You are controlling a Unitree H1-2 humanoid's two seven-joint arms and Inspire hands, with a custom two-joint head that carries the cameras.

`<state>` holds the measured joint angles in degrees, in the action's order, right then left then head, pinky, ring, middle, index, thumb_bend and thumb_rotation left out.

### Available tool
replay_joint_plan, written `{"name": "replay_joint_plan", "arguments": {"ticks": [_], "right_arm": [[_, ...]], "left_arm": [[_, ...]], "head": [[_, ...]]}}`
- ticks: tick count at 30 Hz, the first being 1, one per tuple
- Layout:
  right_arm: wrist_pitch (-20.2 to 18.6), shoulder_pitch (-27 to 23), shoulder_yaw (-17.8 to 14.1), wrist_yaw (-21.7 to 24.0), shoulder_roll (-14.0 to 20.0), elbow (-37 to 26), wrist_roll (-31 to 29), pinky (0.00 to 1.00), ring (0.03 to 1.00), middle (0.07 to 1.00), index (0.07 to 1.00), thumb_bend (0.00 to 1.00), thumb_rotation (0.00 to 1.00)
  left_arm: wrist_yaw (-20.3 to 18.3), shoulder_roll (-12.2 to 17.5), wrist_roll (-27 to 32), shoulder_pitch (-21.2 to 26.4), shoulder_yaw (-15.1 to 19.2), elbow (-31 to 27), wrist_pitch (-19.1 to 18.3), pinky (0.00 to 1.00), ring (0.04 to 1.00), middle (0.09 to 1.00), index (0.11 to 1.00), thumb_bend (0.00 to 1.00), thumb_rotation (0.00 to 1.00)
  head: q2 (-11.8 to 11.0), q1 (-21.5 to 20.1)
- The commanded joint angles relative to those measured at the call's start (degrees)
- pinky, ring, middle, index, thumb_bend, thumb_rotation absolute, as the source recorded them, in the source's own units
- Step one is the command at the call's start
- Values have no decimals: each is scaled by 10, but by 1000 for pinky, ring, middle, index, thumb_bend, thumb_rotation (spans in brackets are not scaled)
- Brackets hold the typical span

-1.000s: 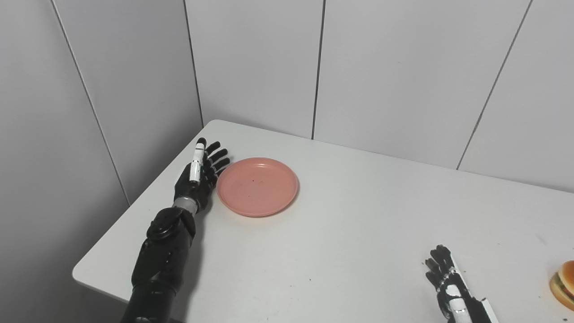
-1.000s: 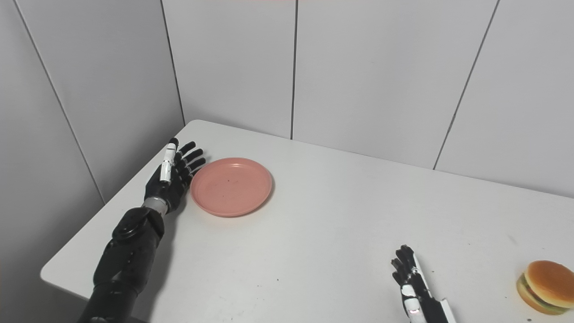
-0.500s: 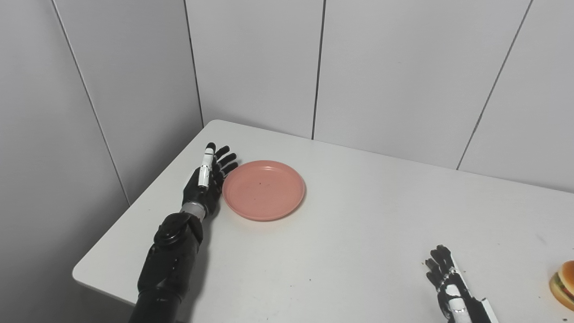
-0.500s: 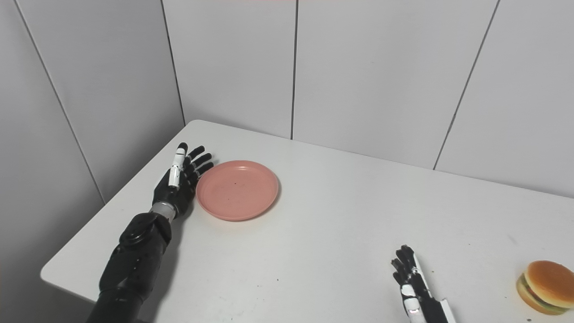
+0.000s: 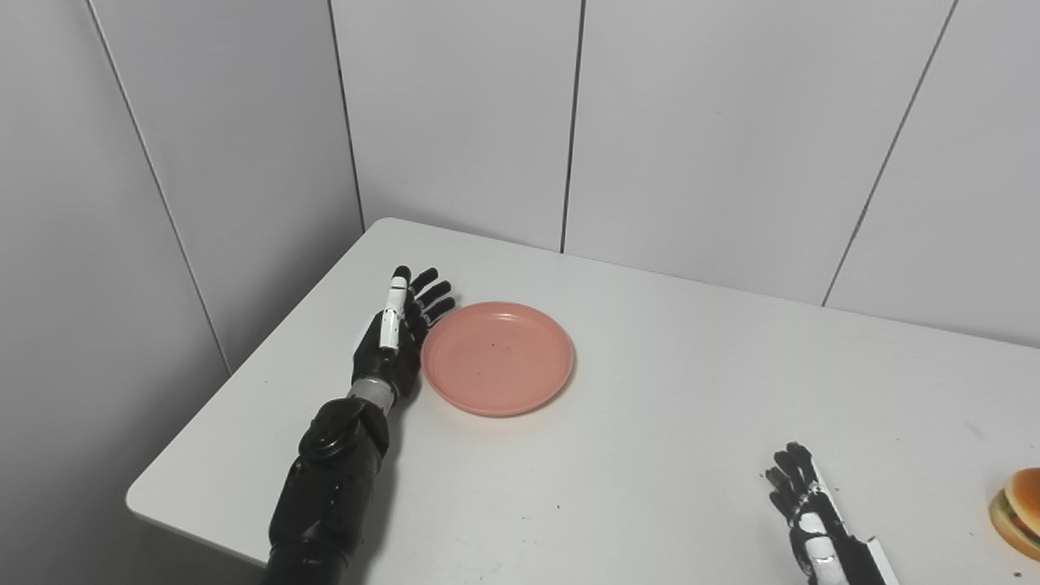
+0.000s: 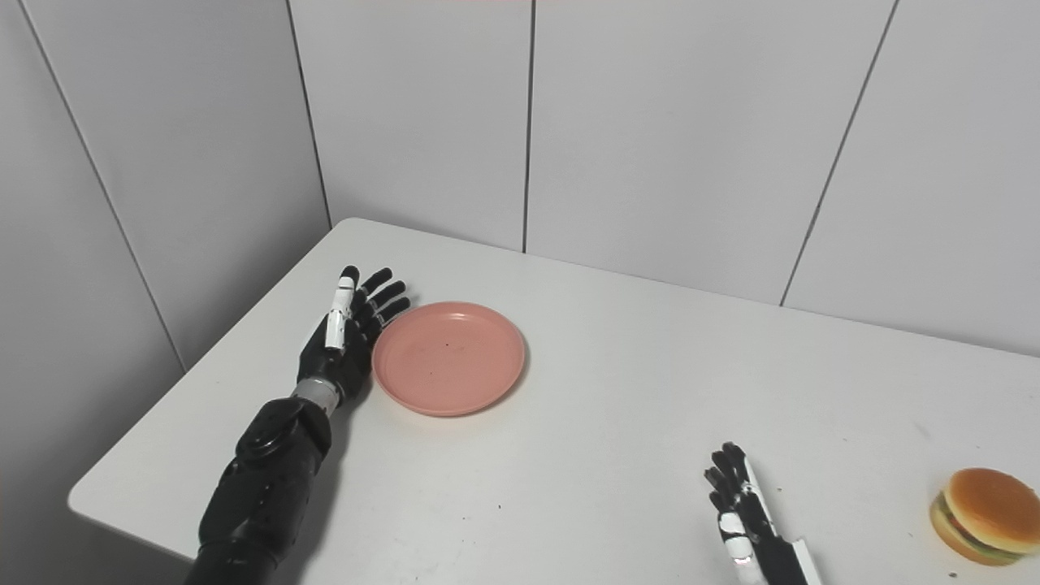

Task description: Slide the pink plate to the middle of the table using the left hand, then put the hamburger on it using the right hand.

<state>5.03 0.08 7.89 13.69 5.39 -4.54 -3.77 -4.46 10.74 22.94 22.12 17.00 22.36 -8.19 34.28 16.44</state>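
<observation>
Your left hand (image 5: 392, 348) stands edge-on with fingers spread, holding nothing, pressed against the near-left rim of the round pink plastic plate (image 5: 497, 357) on the white surface (image 5: 650, 422), while your right hand (image 6: 743, 516) rests open, the toy hamburger (image 6: 981, 515) well to its right.

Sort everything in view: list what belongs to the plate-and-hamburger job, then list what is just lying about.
Belongs to the job:
pink plate
hamburger
left hand, open, against the plate's left rim
right hand, open, waiting

Just there:
white table
Nothing else lies on it.
</observation>
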Motion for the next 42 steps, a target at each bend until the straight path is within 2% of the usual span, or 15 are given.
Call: {"name": "replay_joint_plan", "arguments": {"ticks": [1, 8, 19, 32, 42], "right_arm": [[-9, 4, 3, -3, -5, 0, 2, 1000, 966, 980, 1000, 545, 952], [-20, 5, 5, -11, -10, -7, 7, 1000, 962, 977, 1000, 564, 953], [-21, 5, 8, -15, -16, -12, 19, 1000, 961, 976, 1000, 580, 953], [-31, 7, 15, -26, -25, -27, 29, 979, 951, 969, 1000, 573, 949], [-35, 5, 19, -37, -30, -41, 41, 967, 949, 968, 1000, 578, 992]], "left_arm": [[-1, -9, -4, 6, -8, -2, -11, 875, 868, 863, 848, 502, 1000], [-9, -26, -10, 5, -28, -3, -5, 874, 865, 862, 849, 514, 1000], [-10, -60, -14, 2, -59, -17, -17, 872, 851, 846, 833, 515, 1000], [-17, -114, -14, -25, -112, -95, -56, 902, 875, 871, 860, 507, 1000], [-27, -135, -22, -55, -151, -139, -78, 886, 876, 872, 862, 504, 1000]], "head": [[0, -1], [6, -12], [17, -37], [30, -65], [39, -86]]}}
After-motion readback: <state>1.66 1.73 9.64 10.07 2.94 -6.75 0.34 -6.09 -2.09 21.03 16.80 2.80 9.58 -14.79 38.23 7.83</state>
